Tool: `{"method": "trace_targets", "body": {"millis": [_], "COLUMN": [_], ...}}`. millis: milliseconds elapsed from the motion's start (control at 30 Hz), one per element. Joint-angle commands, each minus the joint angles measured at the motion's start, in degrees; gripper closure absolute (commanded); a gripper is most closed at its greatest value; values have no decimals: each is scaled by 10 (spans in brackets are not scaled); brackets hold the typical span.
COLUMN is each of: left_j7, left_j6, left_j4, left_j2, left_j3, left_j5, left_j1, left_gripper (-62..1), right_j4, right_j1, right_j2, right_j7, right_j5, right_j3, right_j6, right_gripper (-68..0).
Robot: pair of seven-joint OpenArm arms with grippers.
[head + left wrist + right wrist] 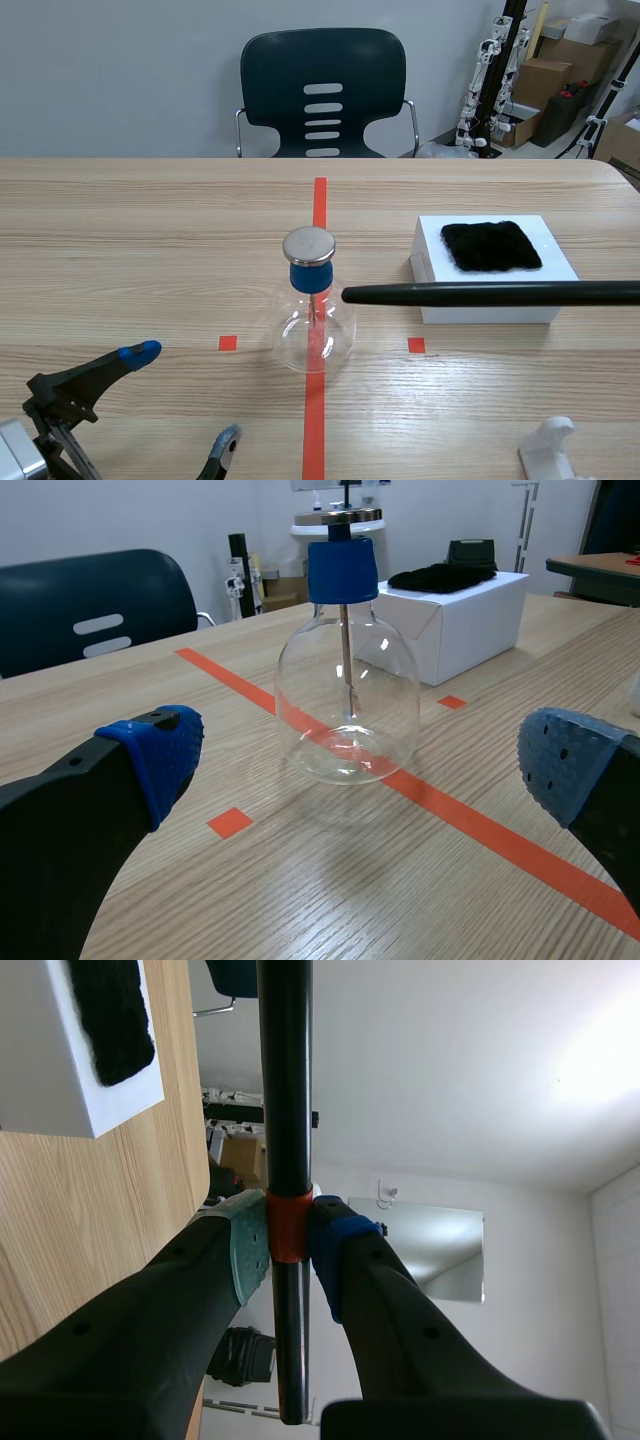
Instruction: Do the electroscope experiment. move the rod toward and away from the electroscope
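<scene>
Wooden counter (120,230) carries everything. Low over it, the left end effector (184,396) has its fingers spread wide and holds nothing; the electroscope (312,320) stands just ahead of it. The right end effector (288,1245) is clamped on the black rod (490,293) at its orange band, and the rod's far tip is near the electroscope's neck.

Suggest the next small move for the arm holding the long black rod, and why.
Probably draw the long black rod back to the robot's right, away from the clear glass flask electroscope. Its tip already sits close beside the blue stopper, lower than the round metal disc, seemingly not touching, and the right gripper is shut on it.
</scene>
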Motion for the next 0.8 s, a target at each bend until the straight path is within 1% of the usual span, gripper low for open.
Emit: {"method": "trace_targets", "body": {"millis": [0, 633, 767], "left_j7": [-8, -8, -8], "left_j6": [-1, -1, -1], "left_j4": [8, 8, 8], "left_j2": [0, 0, 0], "left_j3": [-2, -2, -2], "left_j5": [-2, -2, -2], "left_j1": [1, 1, 1], "left_gripper": [-623, -623, -623], "right_j4": [3, 3, 3], "right_j1": [3, 3, 3], "right_j2": [1, 1, 1], "right_j7": [-2, -2, -9], "right_j5": [12, 12, 12], "right_j3": [-1, -1, -1], "right_j6": [-6, -9, -9], "right_gripper": [-13, -13, -13]}}
